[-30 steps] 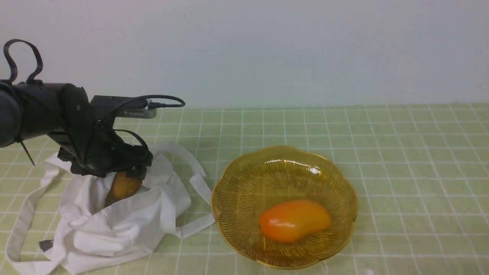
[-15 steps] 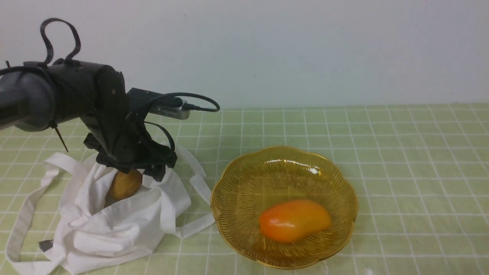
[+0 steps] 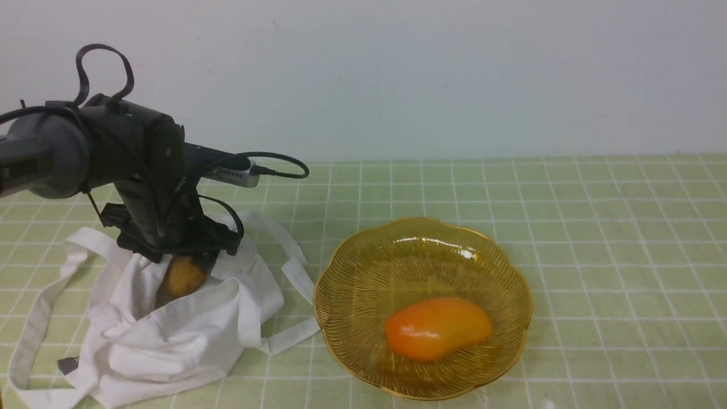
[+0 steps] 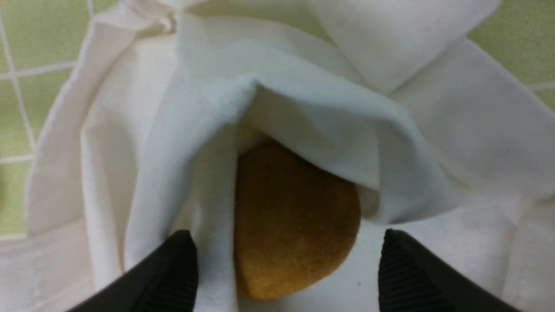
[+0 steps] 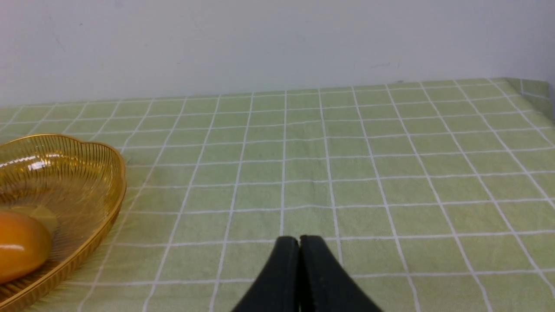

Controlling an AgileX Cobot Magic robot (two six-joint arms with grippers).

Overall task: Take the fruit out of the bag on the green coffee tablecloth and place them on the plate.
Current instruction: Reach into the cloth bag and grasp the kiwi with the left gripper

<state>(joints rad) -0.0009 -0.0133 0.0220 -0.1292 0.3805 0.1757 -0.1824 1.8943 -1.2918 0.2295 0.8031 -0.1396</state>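
The brownish oval fruit [image 3: 182, 277] lies in the mouth of the white bag [image 3: 170, 335] on the green coffee tablecloth [image 3: 596, 227]. My left gripper [image 3: 184, 264] hangs right over it, pointing down. In the left wrist view the left gripper [image 4: 287, 236] is open: its fingers [image 4: 182, 268] stand on either side of the fruit [image 4: 295, 225] with gaps, and a fold of the bag [image 4: 303, 86] lies between one finger and the fruit. The amber plate [image 3: 423, 222] sits to the right of the bag. My right gripper [image 5: 299, 238] is shut, raised over bare cloth.
A glossy orange mango-shaped fruit [image 3: 438, 328] lies in the plate, which also shows in the right wrist view as plate [image 5: 78, 173] with that orange fruit [image 5: 21, 245]. One of the bag's strap handles [image 3: 295, 272] trails toward the plate. A pale wall runs along the table's far edge.
My left arm swung up and to the right, then settled back down over the fruit. Fruit, bag and plate have not moved.
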